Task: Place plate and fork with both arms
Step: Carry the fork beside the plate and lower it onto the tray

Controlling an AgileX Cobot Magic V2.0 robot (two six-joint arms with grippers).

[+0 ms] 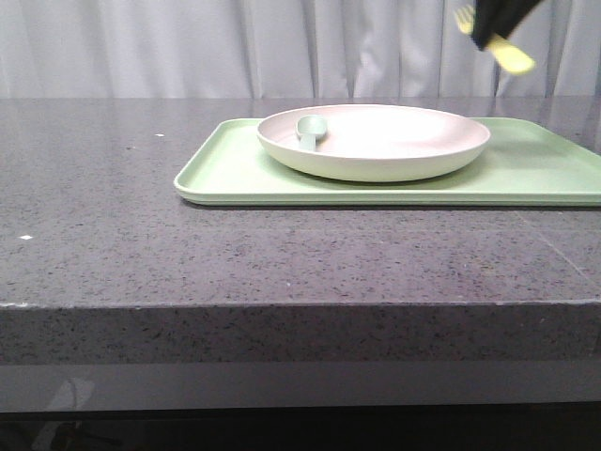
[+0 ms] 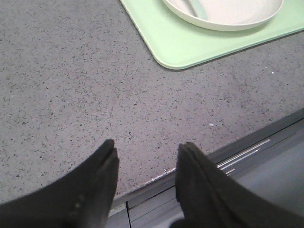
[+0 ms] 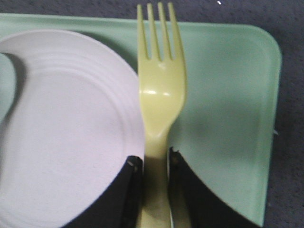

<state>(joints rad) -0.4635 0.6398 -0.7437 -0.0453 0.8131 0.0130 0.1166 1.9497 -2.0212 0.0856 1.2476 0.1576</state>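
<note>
The off-white plate (image 1: 376,141) sits on the left part of the light-green tray (image 1: 526,174), with a pale blue-green spoon (image 1: 310,130) lying in it. My right gripper (image 1: 493,28) is high at the top right, above the plate's right edge, and is shut on the yellow fork (image 1: 512,56). In the right wrist view the gripper (image 3: 154,161) pinches the fork's handle, and the fork (image 3: 159,85) hangs over the plate's rim (image 3: 71,133) and the tray (image 3: 223,95). My left gripper (image 2: 147,149) is open and empty over the table's front edge, away from the tray (image 2: 180,42) and plate (image 2: 228,14).
The dark speckled table (image 1: 141,244) runs in front of and left of the tray. A grey curtain (image 1: 235,47) hangs behind. The table's front edge (image 2: 247,137) and a lower grey frame show in the left wrist view.
</note>
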